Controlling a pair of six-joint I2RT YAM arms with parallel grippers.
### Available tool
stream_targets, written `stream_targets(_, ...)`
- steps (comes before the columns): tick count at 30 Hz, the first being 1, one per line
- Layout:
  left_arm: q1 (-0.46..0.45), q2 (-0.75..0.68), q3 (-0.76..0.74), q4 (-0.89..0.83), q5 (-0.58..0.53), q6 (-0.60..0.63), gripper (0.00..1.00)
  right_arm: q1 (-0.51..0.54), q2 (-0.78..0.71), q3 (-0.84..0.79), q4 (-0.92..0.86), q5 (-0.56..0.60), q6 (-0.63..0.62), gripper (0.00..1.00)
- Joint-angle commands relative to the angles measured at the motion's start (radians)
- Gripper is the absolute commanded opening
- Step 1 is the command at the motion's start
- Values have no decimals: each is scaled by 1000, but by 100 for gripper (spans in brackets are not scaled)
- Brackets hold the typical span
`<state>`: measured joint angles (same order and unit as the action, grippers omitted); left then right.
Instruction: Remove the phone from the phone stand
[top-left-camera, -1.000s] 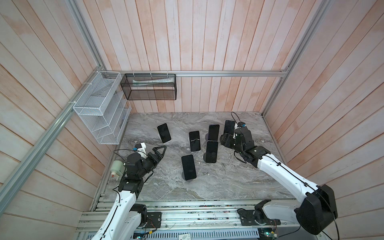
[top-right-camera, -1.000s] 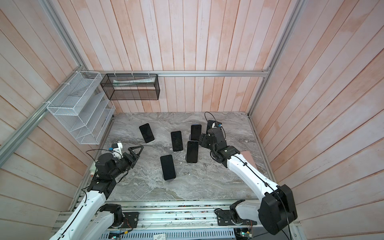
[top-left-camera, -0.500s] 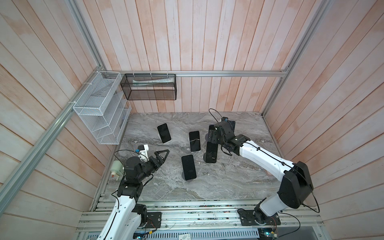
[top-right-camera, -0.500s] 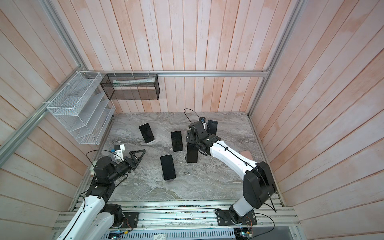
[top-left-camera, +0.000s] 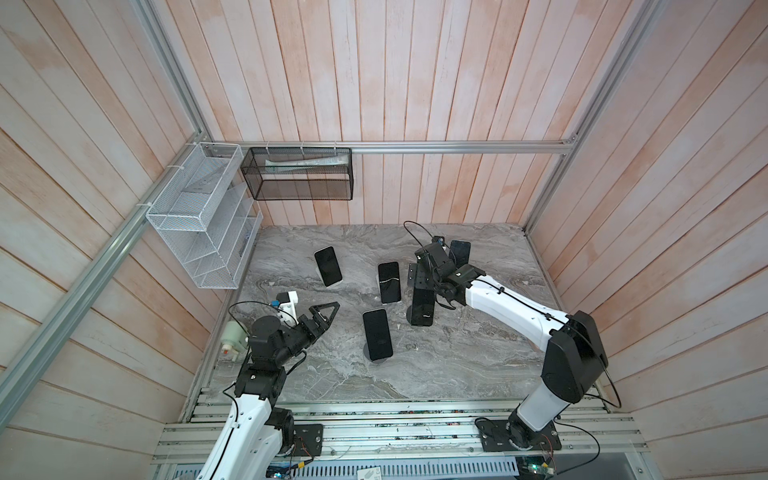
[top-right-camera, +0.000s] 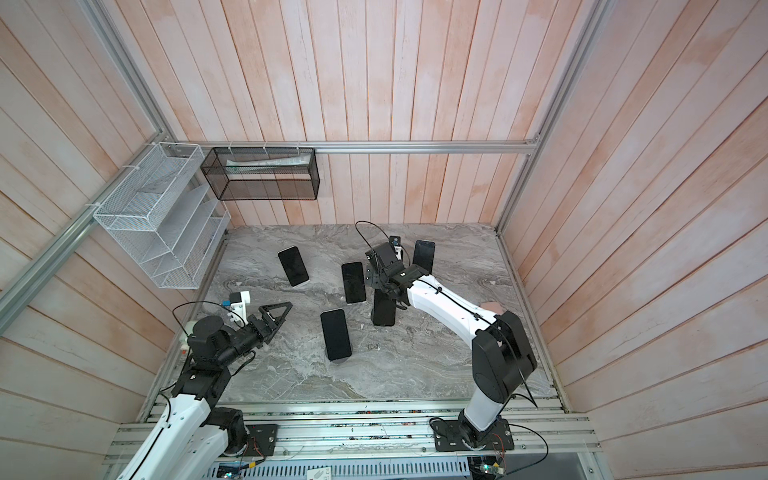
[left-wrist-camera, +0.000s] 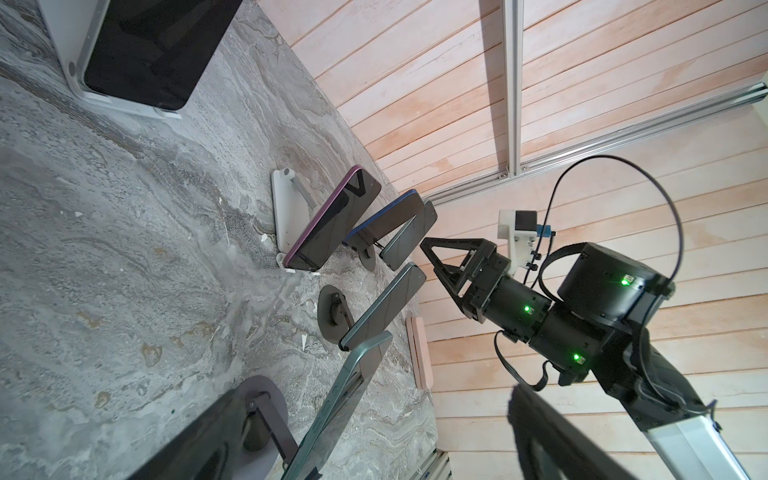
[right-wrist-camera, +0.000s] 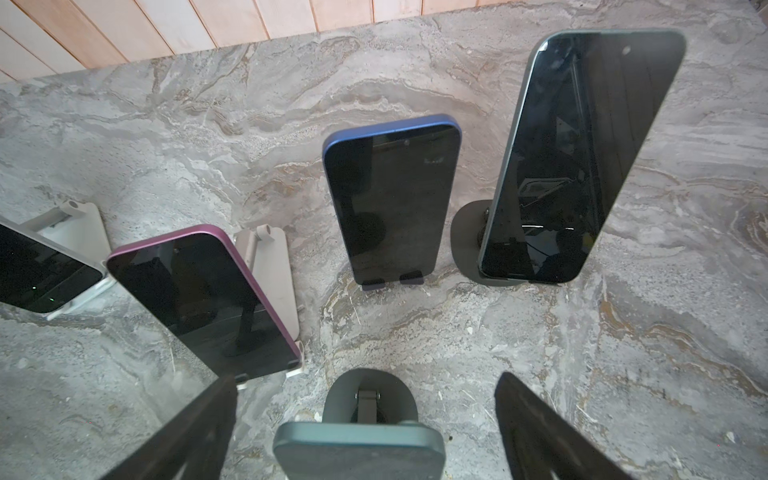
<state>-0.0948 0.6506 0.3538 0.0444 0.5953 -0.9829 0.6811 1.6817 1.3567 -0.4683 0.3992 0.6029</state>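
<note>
Reach-in step I reckon: the right hand (right-wrist-camera: 365, 380) is spread wide either side of the grey-green slab phone (right-wrist-camera: 359, 451), propped on its dark round-based stand (right-wrist-camera: 390, 399) around the middle of the grey marble counter (top-left-camera: 457, 353), so next it needs to pinch the edges and lift.

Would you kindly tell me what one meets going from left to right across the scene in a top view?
White wire rack → back-left phone → nearest phone → centre-right phone → back-right phone.
</note>
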Motion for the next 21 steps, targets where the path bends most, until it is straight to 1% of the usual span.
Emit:
stream_targets(1, -3, -6, -6, 15, 3, 21, 100, 11, 17, 15, -27, 9, 30, 98)
stream_targets(7, -3, -4, -3, 22, -15, 15, 100, 10, 41, 13, -35, 0, 72, 97)
stream_targets(21, -3, -10, -14, 28, -14, -2, 100, 11, 31, -40, -7, -57, 77, 91)
